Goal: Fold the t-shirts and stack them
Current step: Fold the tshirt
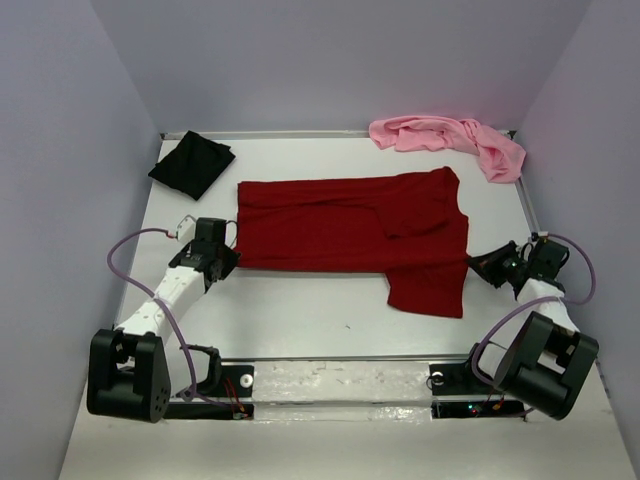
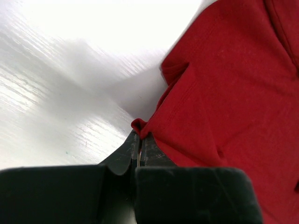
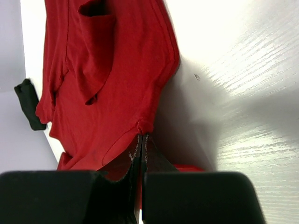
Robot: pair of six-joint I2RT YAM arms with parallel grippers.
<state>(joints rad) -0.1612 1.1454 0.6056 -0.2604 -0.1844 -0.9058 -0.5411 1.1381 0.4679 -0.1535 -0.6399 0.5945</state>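
Clamped on opposite edges of the red shirt [image 1: 350,225], left hand [image 2: 139,139] and right hand [image 3: 141,139] should rise together, keeping cloth taut for an even fold.

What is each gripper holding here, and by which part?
Both hold the dark red t-shirt: the left gripper pinches its near-left corner, the right gripper its right-hand edge.

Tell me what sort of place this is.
Most likely a robot test cell, not a home: a white table boxed in by plain lilac walls, a left arm and right arm bolted at its near edge, and a dark red shirt, black shirt and pink shirt on it.
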